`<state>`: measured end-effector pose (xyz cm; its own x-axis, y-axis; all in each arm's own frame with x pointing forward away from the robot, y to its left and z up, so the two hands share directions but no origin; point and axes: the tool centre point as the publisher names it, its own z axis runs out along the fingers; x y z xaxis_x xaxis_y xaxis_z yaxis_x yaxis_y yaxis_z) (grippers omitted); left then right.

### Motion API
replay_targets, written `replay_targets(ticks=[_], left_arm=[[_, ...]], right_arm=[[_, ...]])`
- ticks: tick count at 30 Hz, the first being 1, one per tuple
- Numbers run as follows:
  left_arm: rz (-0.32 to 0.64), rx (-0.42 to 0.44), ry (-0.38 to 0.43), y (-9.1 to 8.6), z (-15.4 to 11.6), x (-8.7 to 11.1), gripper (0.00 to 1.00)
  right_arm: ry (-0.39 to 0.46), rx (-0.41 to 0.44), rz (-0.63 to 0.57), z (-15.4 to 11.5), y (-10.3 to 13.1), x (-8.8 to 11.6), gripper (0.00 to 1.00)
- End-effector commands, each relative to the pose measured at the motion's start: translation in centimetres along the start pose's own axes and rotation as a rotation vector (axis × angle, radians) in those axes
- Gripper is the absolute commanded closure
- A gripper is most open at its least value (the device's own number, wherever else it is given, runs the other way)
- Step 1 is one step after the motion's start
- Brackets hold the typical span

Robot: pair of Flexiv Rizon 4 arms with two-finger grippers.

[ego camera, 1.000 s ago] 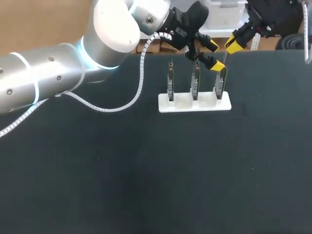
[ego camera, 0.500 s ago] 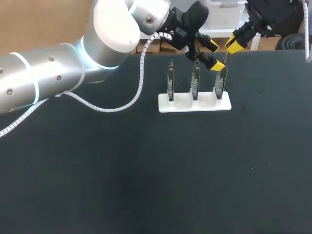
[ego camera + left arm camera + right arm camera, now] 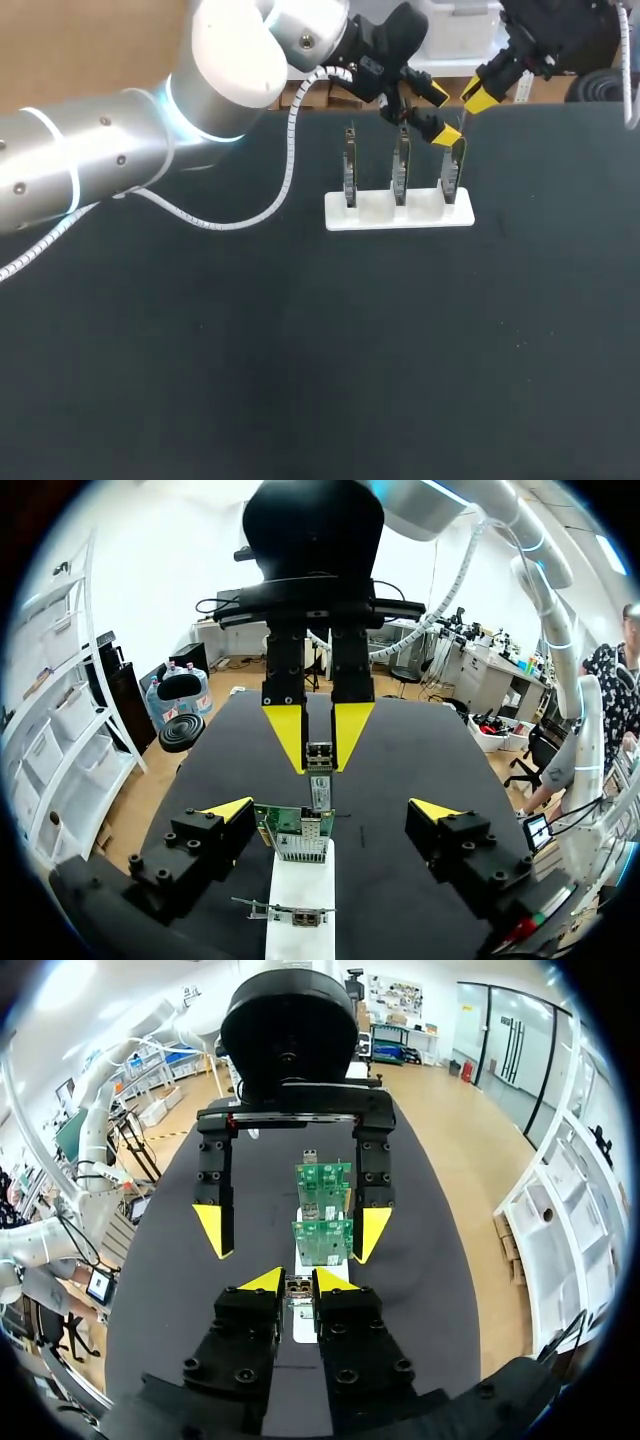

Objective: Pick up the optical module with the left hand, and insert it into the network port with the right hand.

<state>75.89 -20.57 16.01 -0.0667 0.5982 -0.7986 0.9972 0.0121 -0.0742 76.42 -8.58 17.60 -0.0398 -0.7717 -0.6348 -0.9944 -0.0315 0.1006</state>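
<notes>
1. Left claw [image 3: 332, 810] hangs released, fingers [image 3: 230, 810] wide on either side of the circuit boards [image 3: 292, 825], likely keeping clear of the insertion.
2. Right claw [image 3: 298, 1280] is clenched on the optical module [image 3: 320, 780], aligning it for the push.
3. White holder [image 3: 380, 221] on the worktop [image 3: 300, 350] keeps three boards upright.
4. Optical module sits just above an end board's port [image 3: 300, 845].

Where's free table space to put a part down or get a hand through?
Free: the table in front of the white holder, and right of it. Crowded: at the holder, where left gripper and right gripper sit at the boards.
</notes>
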Motion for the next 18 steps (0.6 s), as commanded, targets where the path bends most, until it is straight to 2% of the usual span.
replay_targets(ticks=[1, 18], left_arm=[[0.0, 0.004, 0.004, 0.2, 0.05, -0.08, 0.0], [0.0, 0.004, 0.004, 0.2, 0.05, -0.08, 0.0]], right_arm=[[0.0, -0.003, -0.001, 0.03, -0.24, 0.0, 1.0], [0.012, -0.004, -0.014, 0.28, -0.89, -0.22, 1.0]])
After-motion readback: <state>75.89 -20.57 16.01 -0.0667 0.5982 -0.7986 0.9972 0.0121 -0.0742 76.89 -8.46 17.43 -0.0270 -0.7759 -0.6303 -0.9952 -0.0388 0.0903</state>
